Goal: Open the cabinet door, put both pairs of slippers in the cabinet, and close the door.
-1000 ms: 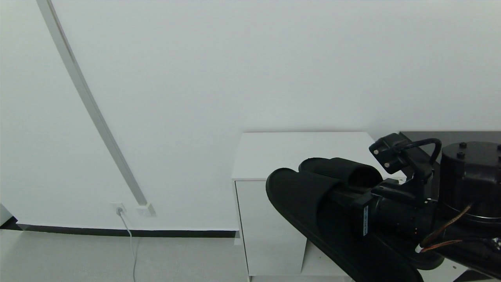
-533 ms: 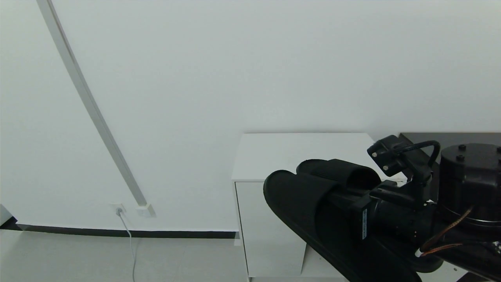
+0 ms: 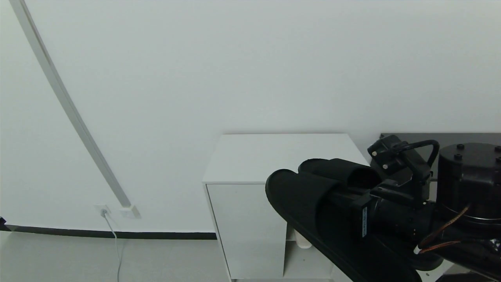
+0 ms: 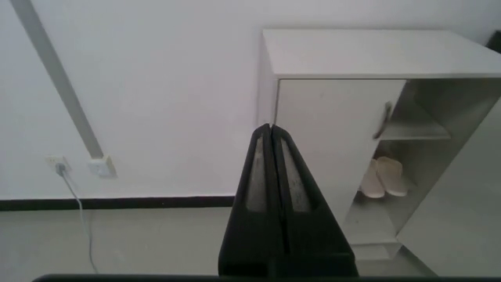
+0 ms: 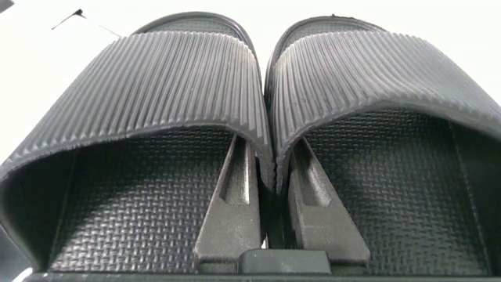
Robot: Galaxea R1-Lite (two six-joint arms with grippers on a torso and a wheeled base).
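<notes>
Right wrist view had my right fingers (image 5: pixel 228 211) clamped on the touching inner strap walls of the black slippers (image 5: pixel 250 102), held up in the air in front of the cabinet (image 3: pixel 274 156). Toes pointed away from the wrist toward it, with the long axis roughly in line with the forearm. Left fingers (image 4: pixel 258 180) were pressed together, empty. My worry was soft straps letting the pair sag and catch the shelf (image 4: pixel 419 131), or shoving the white slippers (image 4: pixel 383 176).

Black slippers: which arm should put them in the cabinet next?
Right. The right end effector pinches the black slippers in front of the cabinet, whose open side holds the white slippers. The left end effector is shut on nothing.
</notes>
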